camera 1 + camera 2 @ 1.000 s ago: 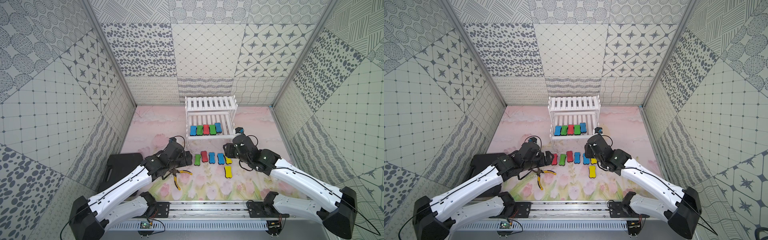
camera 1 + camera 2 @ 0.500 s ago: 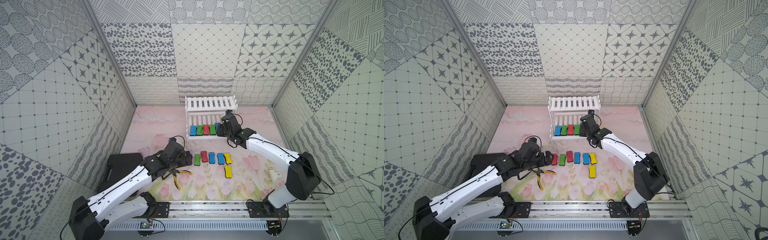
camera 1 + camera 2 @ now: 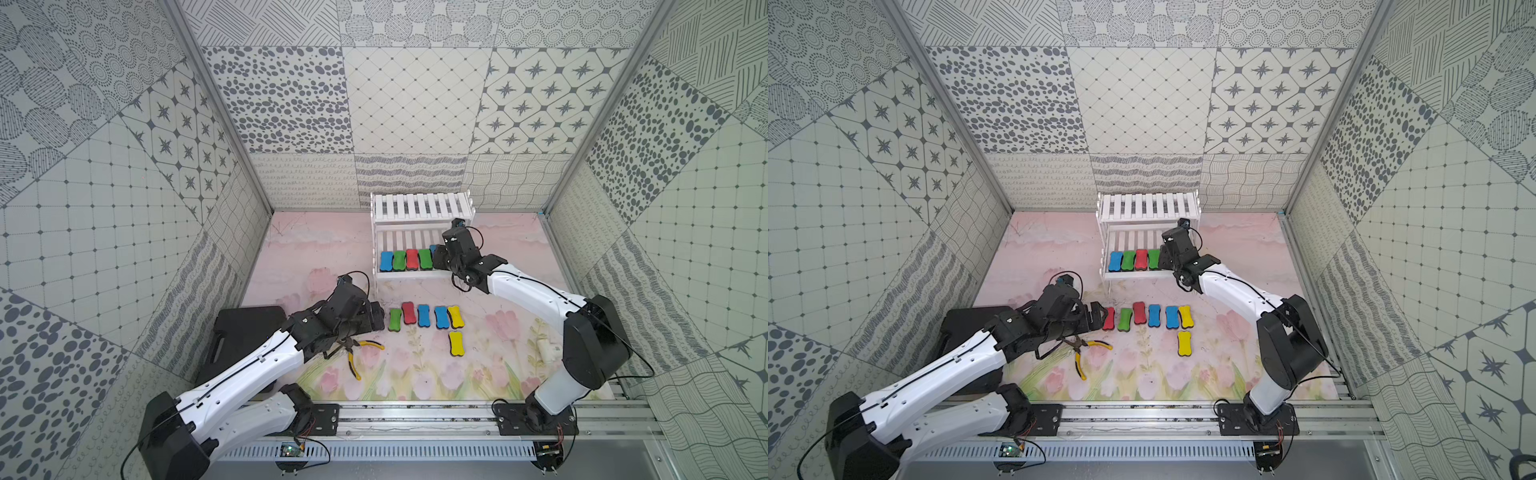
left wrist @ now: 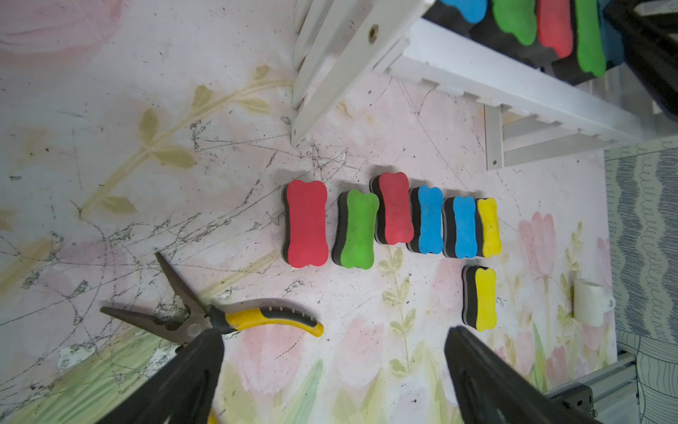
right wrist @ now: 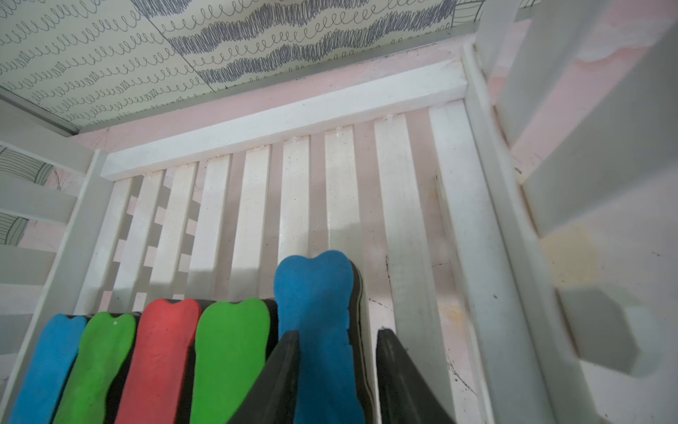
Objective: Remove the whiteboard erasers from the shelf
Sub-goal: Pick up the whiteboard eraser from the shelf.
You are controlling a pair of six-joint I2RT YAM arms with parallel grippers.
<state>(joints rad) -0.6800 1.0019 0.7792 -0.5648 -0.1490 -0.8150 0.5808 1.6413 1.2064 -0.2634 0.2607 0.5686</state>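
Observation:
The white shelf [image 3: 419, 205] stands at the back. Its lower tier holds a row of whiteboard erasers: blue [image 5: 47, 363], green [image 5: 99, 359], red [image 5: 161, 352], green [image 5: 231, 348] and a blue one [image 5: 315, 290] at the end. My right gripper [image 5: 336, 332] straddles that end blue eraser. One finger touches it and a sliver of gap shows at the other. Several more erasers [image 3: 423, 315] lie in a row on the mat, with a yellow one [image 3: 456, 343] in front. My left gripper [image 4: 332, 334] hangs wide open and empty just left of that row.
Yellow-handled pliers [image 3: 359, 353] lie on the mat under the left arm. A black case [image 3: 245, 328] sits at the left edge. A small white object [image 3: 548, 351] lies at the right, near the right arm's base. The shelf's picket side [image 5: 587, 183] stands close beside the right gripper.
The right arm swung from the erasers on the mat back to the shelf's lower tier. Its jaws narrowed around the end blue eraser. The left arm stayed still.

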